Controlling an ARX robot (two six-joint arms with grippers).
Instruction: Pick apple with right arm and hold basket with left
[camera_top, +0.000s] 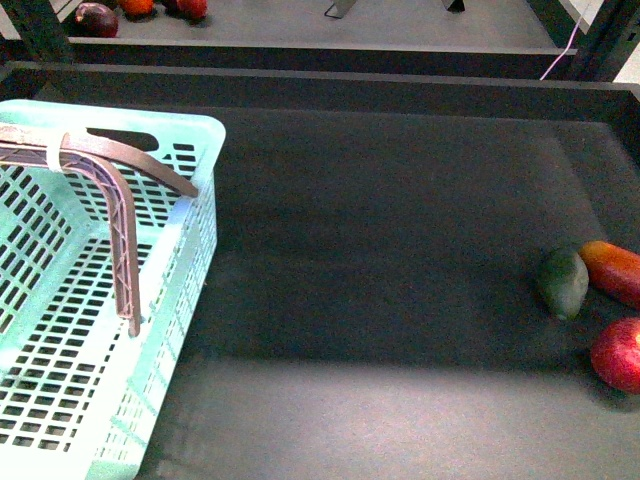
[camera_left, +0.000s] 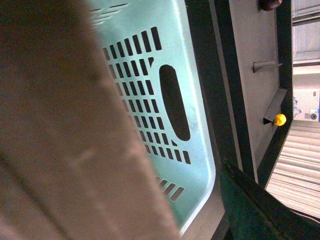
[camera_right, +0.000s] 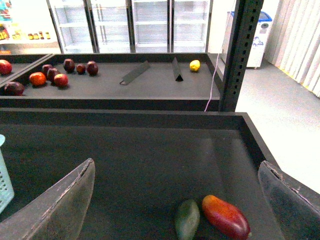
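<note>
We log a dark green mango (camera_top: 564, 282) with a red-orange mango (camera_top: 613, 272) just beside it at 3 o'clock on the black table (camera_top: 380, 250), plus dark red fruits (camera_right: 60, 75) and a yellow fruit (camera_right: 194, 65) on the far shelf (camera_right: 150, 86).

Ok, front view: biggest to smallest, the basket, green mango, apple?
1. Mint-green slotted plastic basket, by far.
2. Tie: round red apple and dark green oval mango look alike; the frame edge cuts the apple.

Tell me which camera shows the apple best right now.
Front view: the apple lies at the frame's right edge, partly cut off, near the green mango and red mango. The right wrist view shows both mangoes but no apple. The left wrist view shows the basket wall, no apple.
</note>
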